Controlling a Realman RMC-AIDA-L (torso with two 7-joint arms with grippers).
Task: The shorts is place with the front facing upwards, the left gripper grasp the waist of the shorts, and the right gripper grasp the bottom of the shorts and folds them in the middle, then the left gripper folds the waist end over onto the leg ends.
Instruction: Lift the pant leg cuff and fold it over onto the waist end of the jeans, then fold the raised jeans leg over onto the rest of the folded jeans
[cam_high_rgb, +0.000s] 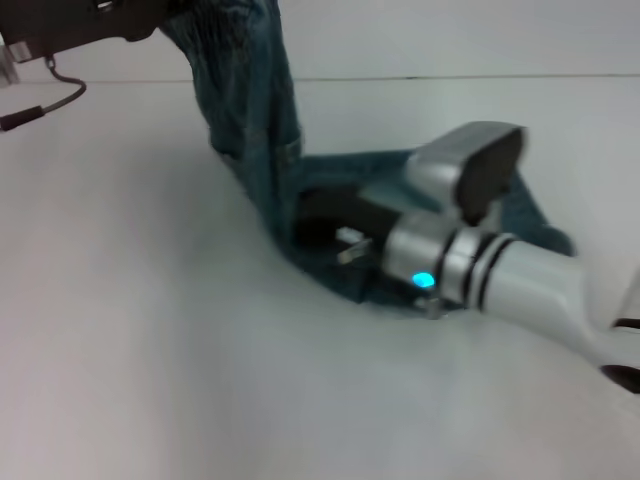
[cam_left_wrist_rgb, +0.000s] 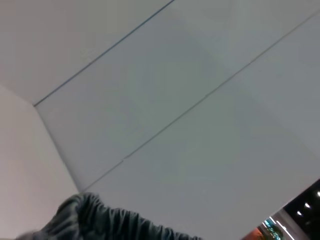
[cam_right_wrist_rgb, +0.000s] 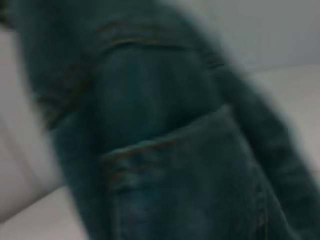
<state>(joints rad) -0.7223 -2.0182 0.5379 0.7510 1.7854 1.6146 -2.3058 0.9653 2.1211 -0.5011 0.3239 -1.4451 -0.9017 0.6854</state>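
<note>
The blue-green denim shorts (cam_high_rgb: 250, 110) are lifted at one end and hang in a steep fold down to the table. My left gripper (cam_high_rgb: 172, 16) is at the top left edge of the head view, shut on the waist, whose gathered band (cam_left_wrist_rgb: 95, 220) shows in the left wrist view. The lower part of the shorts (cam_high_rgb: 535, 225) lies flat on the table. My right gripper (cam_high_rgb: 312, 232) moves fast above the table by that denim at the foot of the raised fold. The right wrist view is filled by close denim with a stitched pocket (cam_right_wrist_rgb: 165, 160).
The white table (cam_high_rgb: 150, 330) spreads around the shorts. A thin black cable (cam_high_rgb: 45, 100) dangles from the left arm at the far left. My right arm's silver wrist (cam_high_rgb: 470, 265) reaches in from the lower right.
</note>
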